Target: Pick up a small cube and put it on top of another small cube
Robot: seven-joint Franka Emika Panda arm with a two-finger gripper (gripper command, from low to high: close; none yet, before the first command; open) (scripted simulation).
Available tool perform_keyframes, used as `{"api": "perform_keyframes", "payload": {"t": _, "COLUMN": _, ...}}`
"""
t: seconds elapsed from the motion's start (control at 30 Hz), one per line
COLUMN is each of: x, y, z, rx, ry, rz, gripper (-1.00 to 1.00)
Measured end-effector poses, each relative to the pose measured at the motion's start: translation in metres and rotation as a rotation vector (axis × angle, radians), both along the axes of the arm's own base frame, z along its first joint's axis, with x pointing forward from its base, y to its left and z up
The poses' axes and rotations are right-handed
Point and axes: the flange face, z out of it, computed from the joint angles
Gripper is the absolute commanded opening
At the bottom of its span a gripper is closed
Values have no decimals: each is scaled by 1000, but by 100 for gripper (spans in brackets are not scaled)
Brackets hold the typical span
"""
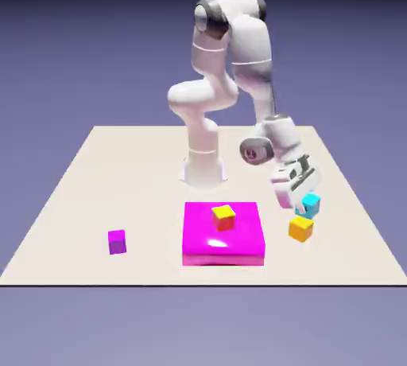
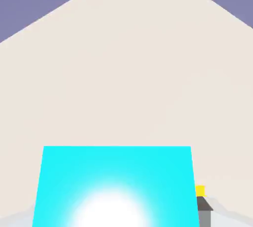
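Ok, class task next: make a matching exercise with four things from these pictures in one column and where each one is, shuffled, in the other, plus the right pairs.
Things
1. cyan cube
2. purple cube
3. yellow cube
4. gripper

Places or states
A. on the pink block
B. shut on a cube
C. between the fingers
D. alone on the exterior view's left

Right pairs
1-C
2-D
3-A
4-B

The robot's arm (image 1: 211, 95) is glossy white with rounded, bulging segments, thin seam rings and dark grey joint caps. Its blocky white hand (image 1: 294, 184) has black details; a grey fingertip (image 2: 204, 217) shows.
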Motion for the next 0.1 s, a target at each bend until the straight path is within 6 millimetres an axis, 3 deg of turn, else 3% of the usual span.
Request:
{"api": "perform_keyframes", "payload": {"t": 0.07, "x": 2, "y": -3, "z": -6, "rx": -19, "ry": -17, "rz": -2, "gripper": -100}}
{"api": "perform_keyframes", "payload": {"t": 0.1, "x": 2, "y": -4, "z": -8, "rx": -27, "ry": -24, "rz": -3, "gripper": 100}}
